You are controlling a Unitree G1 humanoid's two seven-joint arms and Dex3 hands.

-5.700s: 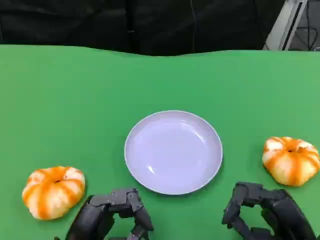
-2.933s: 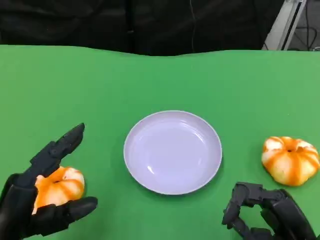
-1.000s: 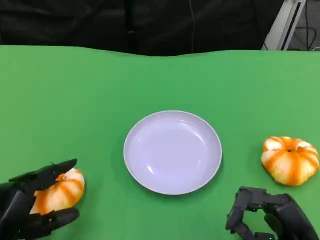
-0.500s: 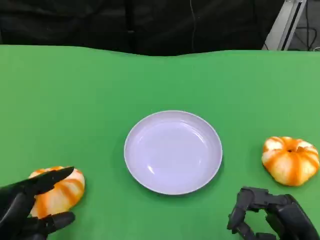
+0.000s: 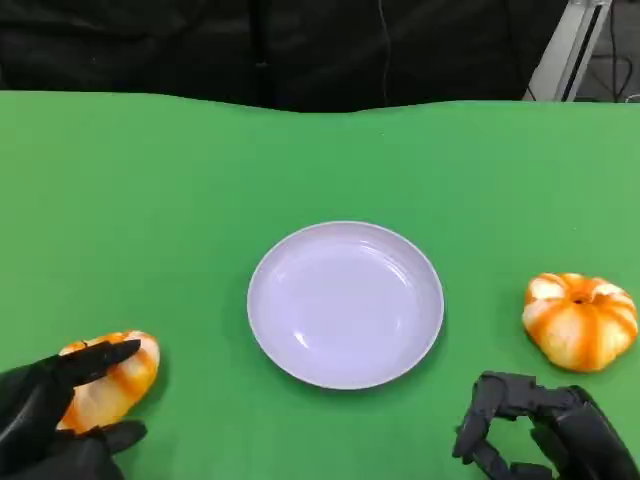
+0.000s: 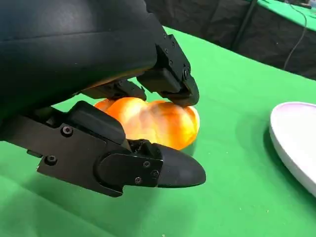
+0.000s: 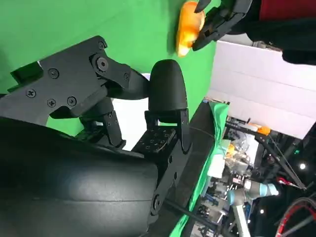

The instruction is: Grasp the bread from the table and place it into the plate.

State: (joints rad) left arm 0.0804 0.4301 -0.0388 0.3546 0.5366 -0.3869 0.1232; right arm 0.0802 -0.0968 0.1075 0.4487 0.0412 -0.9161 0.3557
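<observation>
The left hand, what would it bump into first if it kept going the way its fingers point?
Probably nothing new: the left hand already has its fingers around the bread. Farther that way sits the plate.

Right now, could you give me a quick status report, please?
Left hand closing around left bread. Right hand curled, empty. Plate empty, path clear.

Green table (image 5: 200, 180) bears a plate (image 5: 346, 304) and two breads (image 5: 581, 320) (image 5: 110, 378)
</observation>
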